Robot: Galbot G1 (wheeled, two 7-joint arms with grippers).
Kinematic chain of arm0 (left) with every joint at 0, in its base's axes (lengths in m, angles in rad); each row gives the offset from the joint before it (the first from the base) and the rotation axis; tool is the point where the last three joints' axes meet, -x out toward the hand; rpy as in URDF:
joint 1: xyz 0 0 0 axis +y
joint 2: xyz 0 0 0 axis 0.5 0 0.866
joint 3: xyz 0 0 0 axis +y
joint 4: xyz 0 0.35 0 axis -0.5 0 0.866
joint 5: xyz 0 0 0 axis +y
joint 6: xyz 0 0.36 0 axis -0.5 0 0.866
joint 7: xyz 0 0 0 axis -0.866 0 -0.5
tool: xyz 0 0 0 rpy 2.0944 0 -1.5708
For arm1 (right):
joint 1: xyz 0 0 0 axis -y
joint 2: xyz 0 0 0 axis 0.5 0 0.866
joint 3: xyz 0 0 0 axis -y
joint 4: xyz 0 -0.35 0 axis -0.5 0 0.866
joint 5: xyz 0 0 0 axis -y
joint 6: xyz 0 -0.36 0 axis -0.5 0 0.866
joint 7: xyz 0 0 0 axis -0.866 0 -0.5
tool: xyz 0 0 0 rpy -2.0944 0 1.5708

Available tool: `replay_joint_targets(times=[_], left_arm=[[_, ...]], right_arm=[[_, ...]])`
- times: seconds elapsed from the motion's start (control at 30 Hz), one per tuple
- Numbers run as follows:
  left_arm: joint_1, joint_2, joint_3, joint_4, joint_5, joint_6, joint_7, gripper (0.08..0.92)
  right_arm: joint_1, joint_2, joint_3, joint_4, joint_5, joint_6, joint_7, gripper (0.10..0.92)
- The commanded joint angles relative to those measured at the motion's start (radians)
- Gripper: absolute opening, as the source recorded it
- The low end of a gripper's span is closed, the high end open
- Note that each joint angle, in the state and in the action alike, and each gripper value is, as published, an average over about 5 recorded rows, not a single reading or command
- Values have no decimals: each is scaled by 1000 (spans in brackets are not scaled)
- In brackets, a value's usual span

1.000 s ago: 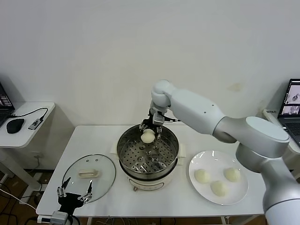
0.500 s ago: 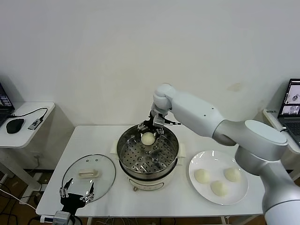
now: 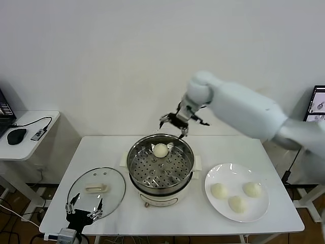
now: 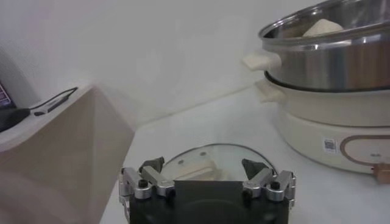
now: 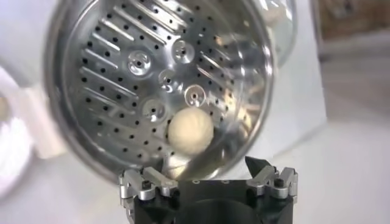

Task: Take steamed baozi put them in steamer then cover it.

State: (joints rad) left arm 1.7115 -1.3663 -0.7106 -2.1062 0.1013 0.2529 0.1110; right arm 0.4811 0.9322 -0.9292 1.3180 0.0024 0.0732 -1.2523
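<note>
One baozi (image 3: 160, 149) sits in the steamer (image 3: 160, 173). Your right gripper (image 3: 177, 122), fingers wide and empty, must next reach the plate (image 3: 236, 172).

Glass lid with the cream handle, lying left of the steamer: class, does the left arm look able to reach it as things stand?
Probably yes. The left gripper hangs open at the near edge of the round glass lid, and nothing lies between them. The right gripper is away behind the shiny steel steamer.
</note>
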Motion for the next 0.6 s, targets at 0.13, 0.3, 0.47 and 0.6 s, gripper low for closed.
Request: replay_joint_targets(times=[0.13, 0.3, 0.47, 0.6], left_arm=[[0, 17, 7, -1, -5, 5, -3, 823], [3, 17, 12, -14, -6, 14, -3, 823], [8, 10, 18, -25, -5, 23, -7, 823], [10, 6, 23, -32, -5, 30, -4, 823]], right_arm=[[31, -362, 20, 234, 145, -562, -130, 823], [-37, -437, -5, 304, 118, -647, -120, 823], [-182, -473, 25, 340, 94, -652, -70, 823], [-354, -475, 108, 335, 81, -661, -25, 823]])
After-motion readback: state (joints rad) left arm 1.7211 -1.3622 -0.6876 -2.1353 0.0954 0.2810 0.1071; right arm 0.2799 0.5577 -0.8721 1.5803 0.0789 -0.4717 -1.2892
